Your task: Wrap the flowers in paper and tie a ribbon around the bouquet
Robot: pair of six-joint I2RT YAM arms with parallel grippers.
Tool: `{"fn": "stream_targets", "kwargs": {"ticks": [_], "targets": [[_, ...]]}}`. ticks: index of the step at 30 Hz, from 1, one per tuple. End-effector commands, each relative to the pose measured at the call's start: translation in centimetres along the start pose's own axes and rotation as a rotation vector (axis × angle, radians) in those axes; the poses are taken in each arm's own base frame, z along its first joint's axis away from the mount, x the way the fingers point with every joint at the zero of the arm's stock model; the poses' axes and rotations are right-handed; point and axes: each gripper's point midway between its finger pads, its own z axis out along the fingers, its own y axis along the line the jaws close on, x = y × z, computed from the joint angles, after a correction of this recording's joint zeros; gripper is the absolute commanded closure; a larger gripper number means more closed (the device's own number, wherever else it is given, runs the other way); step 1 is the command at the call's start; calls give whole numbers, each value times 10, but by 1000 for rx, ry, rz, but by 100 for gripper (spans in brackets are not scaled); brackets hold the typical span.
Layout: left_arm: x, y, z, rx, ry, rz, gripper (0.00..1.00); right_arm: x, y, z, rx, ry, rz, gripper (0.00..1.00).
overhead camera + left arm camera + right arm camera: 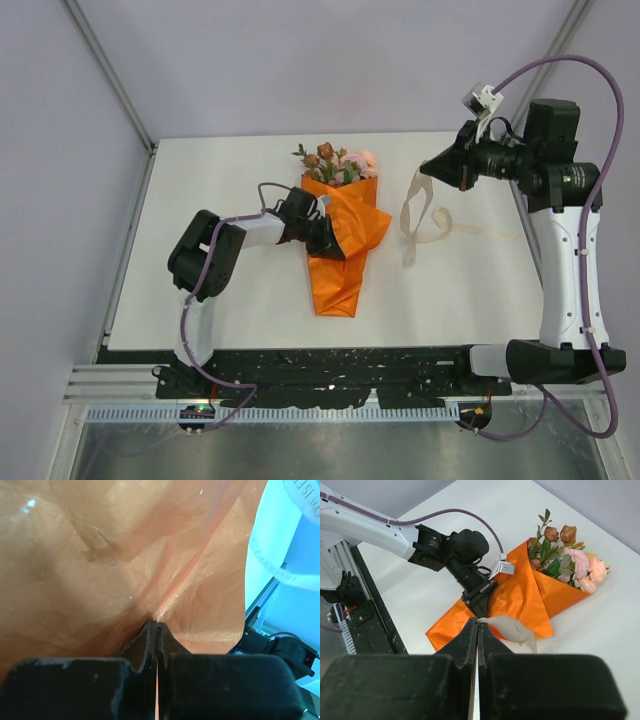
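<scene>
The bouquet lies in the middle of the white table, its orange paper (345, 255) folded into a cone. Pink and rust-brown flowers (335, 162) with green leaves show at the far, wide end. My left gripper (325, 236) is shut on a fold of the paper near the middle of the cone's width; in the left wrist view the paper (125, 555) fills the frame in front of the closed tips (154, 625). My right gripper (427, 170) hovers to the right of the bouquet, shut on one end of the cream ribbon (413, 215), which hangs down and trails right along the table. The right wrist view shows the ribbon (512, 628) drooping from the pinched tips (478, 622).
The white table (220, 290) ends at a black rail (330, 365) along the near edge by the arm bases. Grey walls close in on the left, back and right. The left arm (445, 547) reaches across in front of the bouquet in the right wrist view.
</scene>
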Motion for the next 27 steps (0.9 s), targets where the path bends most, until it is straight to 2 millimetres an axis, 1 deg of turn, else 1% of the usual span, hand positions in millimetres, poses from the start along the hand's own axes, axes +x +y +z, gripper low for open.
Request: {"fn": "stream_targets", "kwargs": {"ticks": [1, 2, 3, 4, 5, 6, 7, 8, 9, 10, 11, 12, 14, 15, 16, 17, 18, 19, 20, 21, 22, 23, 24, 25, 26, 27], "targets": [[-2, 10, 3, -52, -13, 25, 100, 6, -6, -9, 47, -17, 53, 95], [-2, 9, 2, -51, -14, 26, 100, 1, -4, -15, 63, -33, 57, 95], [-2, 10, 2, -53, -12, 24, 100, -2, -9, -22, 86, -50, 62, 95], [-2, 10, 3, -53, -12, 24, 100, -3, -8, -28, 100, -51, 57, 95], [-2, 10, 2, -54, -11, 25, 100, -3, -18, -37, 164, -50, 50, 95], [-2, 10, 2, -54, -11, 25, 100, 1, -21, -43, 206, -38, 41, 95], [-2, 10, 2, -55, -11, 23, 100, 12, -38, -53, 299, -18, 60, 95], [-2, 10, 2, -53, -9, 24, 100, 22, -48, -62, 373, 13, 51, 95], [-2, 9, 3, -52, -11, 26, 100, 39, -58, -66, 418, 53, 76, 95], [-2, 9, 2, -51, -12, 26, 100, 54, -73, -77, 524, 111, 61, 95], [-2, 10, 2, -52, -12, 25, 100, 76, -85, -79, 568, 167, 85, 95], [-1, 10, 3, -53, -10, 25, 100, 87, -102, -92, 680, 219, 75, 95], [-2, 10, 3, -52, -11, 26, 100, 123, -121, -101, 765, 322, 103, 95], [-2, 10, 3, -53, -12, 24, 100, 131, -125, -104, 777, 359, 100, 95], [-2, 11, 2, -53, -13, 22, 100, 147, -131, -104, 780, 422, 120, 81], [-2, 10, 3, -52, -13, 23, 100, 159, -130, -106, 760, 490, 116, 66], [-2, 10, 3, -53, -10, 23, 100, 173, -137, -105, 754, 559, 141, 41], [-2, 10, 3, -52, -11, 24, 100, 185, -134, -107, 716, 625, 138, 39], [-2, 10, 3, -52, -11, 24, 100, 197, -137, -105, 690, 671, 146, 35], [-2, 10, 3, -51, -10, 24, 100, 206, -135, -101, 642, 717, 119, 35], [-2, 9, 3, -51, -10, 23, 100, 218, -128, -93, 590, 749, 107, 33], [-3, 10, 3, -50, -12, 21, 100, 222, -125, -86, 563, 772, 75, 32], [-2, 9, 3, -51, -12, 22, 100, 237, -112, -75, 501, 826, 55, 34], [-3, 10, 3, -52, -12, 22, 100, 245, -98, -63, 412, 847, 43, 36], [-3, 9, 3, -50, -13, 23, 100, 259, -80, -49, 329, 879, 35, 37], [-2, 10, 3, -51, -12, 23, 100, 265, -74, -40, 299, 869, 55, 37]]}}
